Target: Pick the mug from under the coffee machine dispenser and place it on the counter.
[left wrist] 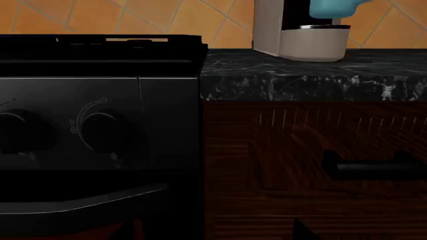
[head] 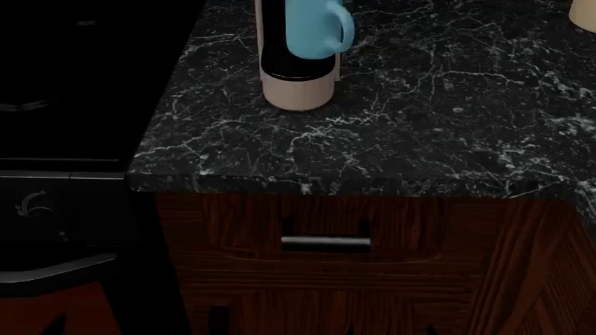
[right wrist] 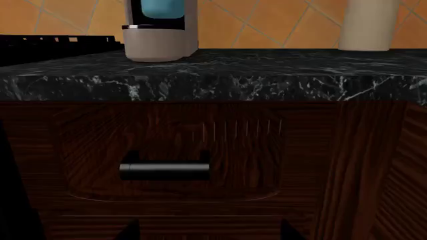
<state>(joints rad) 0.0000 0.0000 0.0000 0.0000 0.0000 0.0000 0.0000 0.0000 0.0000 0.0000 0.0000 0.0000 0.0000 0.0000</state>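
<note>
While the fingertips of both grippers show at the bottom edge of the views — both open — both wrist cameras sit low, facing the drawer fronts. Mug (head: 312, 29) stands upright on the drip tray of the coffee machine dispenser (head: 296, 87), long axis vertical, handle turned toward the robot's right. Machine sits on the counter (head: 419, 132) near its left end, just beside the black stove (left wrist: 100, 125). Below — wood drawer with dark bar handle (right wrist: 164, 170).

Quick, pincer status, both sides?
Left pincer: fingertips in view, open.
Right pincer: fingertips in view, open.
Mug sits in the machine.
</note>
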